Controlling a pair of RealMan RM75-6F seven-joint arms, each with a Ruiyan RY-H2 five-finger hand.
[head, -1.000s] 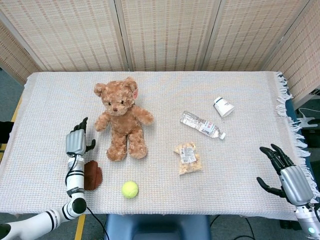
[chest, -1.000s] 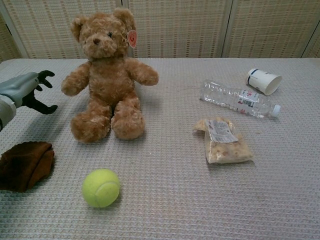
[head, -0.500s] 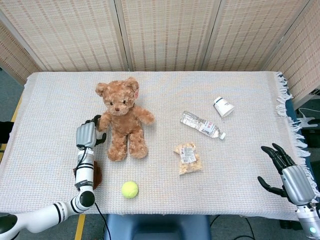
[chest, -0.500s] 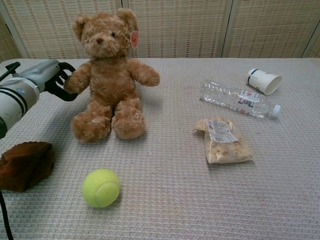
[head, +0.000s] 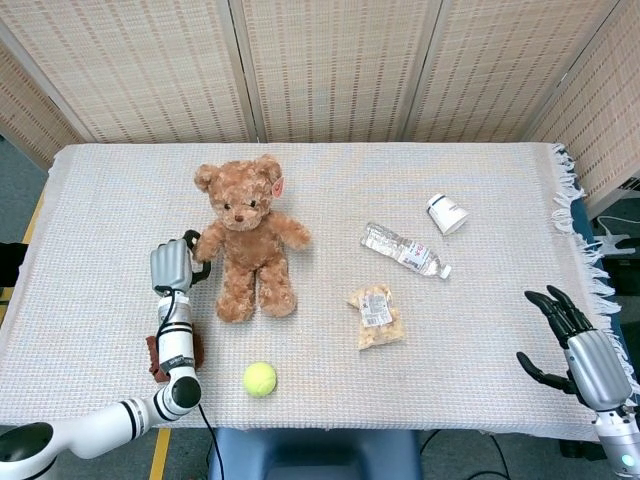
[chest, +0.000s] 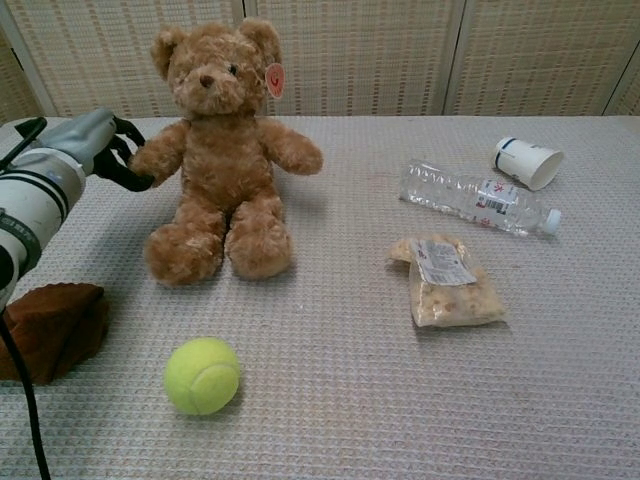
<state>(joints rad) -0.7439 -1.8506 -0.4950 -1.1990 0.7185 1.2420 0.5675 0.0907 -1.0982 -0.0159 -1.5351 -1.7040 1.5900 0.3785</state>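
Since a second ago the left hand has swung in from open cloth to the teddy bear, and the bear has shifted slightly toward the right.

Head view: the left hand sits against the bear's outstretched paw, fingers curled at it; whether they truly clamp the paw I cannot tell from up here. The bear sits upright on the counter. A brown cloth lies near the bear's feet, under the left forearm, and a tennis ball rests in front of the bear's legs. Off to the bear's far side lie a plastic bottle, a snack bag and a tipped paper cup. The right hand hangs well apart from the bear at the counter's edge, fingers spread, holding nothing.

Chest view: the left hand has dark fingers hooked round the bear's paw, touching the fur. The brown cloth, tennis ball, snack bag, bottle and cup lie as above.
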